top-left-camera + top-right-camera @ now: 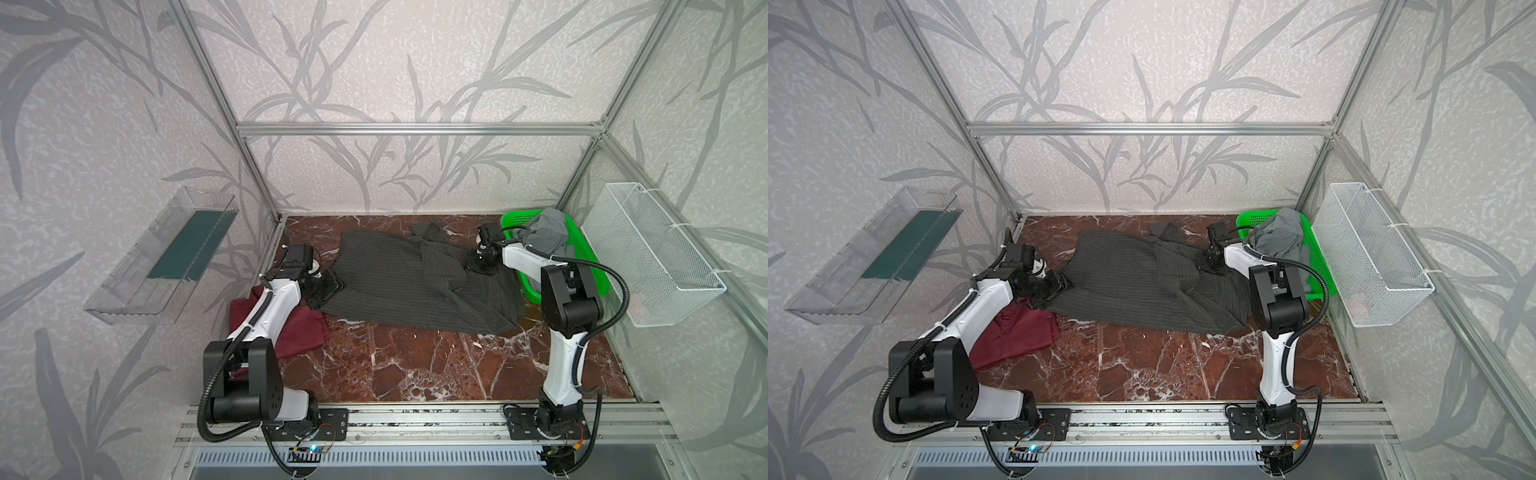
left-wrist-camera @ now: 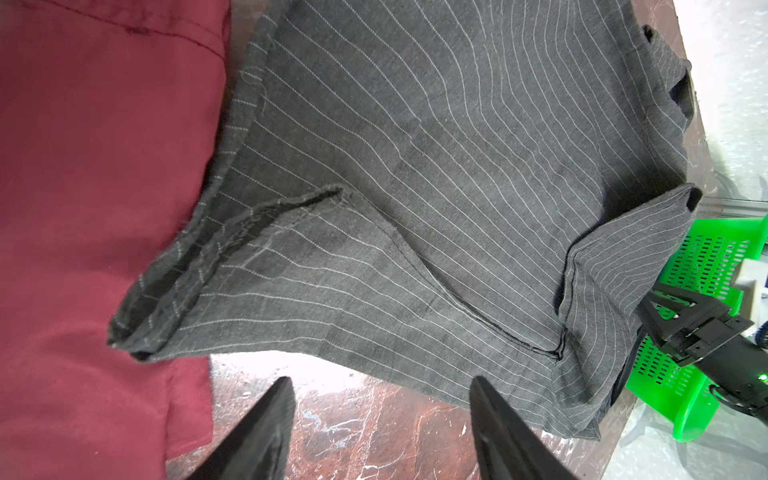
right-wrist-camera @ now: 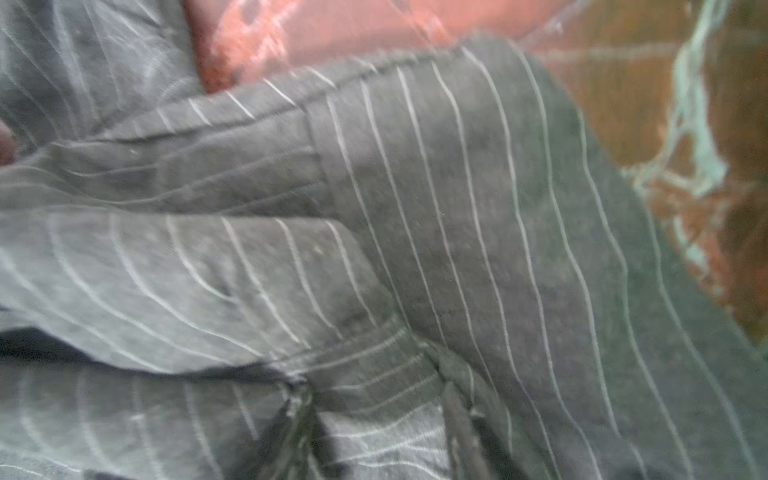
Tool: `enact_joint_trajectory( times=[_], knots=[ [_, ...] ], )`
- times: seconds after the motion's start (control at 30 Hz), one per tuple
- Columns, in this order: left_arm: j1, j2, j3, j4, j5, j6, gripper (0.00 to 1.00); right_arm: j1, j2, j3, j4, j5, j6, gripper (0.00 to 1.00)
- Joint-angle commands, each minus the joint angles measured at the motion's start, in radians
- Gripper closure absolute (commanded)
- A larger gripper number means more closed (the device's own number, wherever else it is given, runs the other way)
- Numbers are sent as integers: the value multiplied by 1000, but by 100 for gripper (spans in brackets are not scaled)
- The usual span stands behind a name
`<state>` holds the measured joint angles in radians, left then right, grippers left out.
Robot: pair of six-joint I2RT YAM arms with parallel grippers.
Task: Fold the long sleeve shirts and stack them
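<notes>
The pinstriped shirt (image 1: 395,274) lies spread across the back half of the tabletop, one sleeve folded in over its body. The maroon shirt (image 1: 299,332) sits at the left edge, partly under my left arm. The left gripper (image 2: 380,386) hovers over bare marble just short of the striped hem, jaws apart and empty. The right gripper (image 1: 478,266) is down on the cloth near the back right corner. Its wrist view is blurred, so I cannot tell whether it is pinching fabric.

My worry is the hem corner, which overlaps the maroon cloth. A careless bite there could catch both layers and drag the maroon shirt out of place. On the right, the striped cloth runs against the green basket (image 1: 582,257), and a pull could snag it or undo the sleeve fold.

The count is two shirts on the tabletop, one grey garment (image 1: 548,232) in the one green basket, one wire basket (image 1: 656,257) and one clear tray (image 1: 158,257).
</notes>
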<state>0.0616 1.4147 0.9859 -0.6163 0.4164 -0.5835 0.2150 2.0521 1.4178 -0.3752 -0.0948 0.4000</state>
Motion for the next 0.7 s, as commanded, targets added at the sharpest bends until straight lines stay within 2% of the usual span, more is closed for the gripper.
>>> enact_joint_trajectory(
  times=[0.0,0.27,0.6,0.67],
  knots=[
    [7,-24,-10,7,12,14,32,-10,-62,-31,91,11,-28,45],
    [10,-27,-15,14,16,14,32,-29,-16,-3,111,-40,-51,50],
    [16,-22,-13,18,18,11,32,-36,10,7,133,-118,-67,68],
    [17,-23,-15,18,19,11,33,-35,11,4,134,-122,-70,68]
  ],
)
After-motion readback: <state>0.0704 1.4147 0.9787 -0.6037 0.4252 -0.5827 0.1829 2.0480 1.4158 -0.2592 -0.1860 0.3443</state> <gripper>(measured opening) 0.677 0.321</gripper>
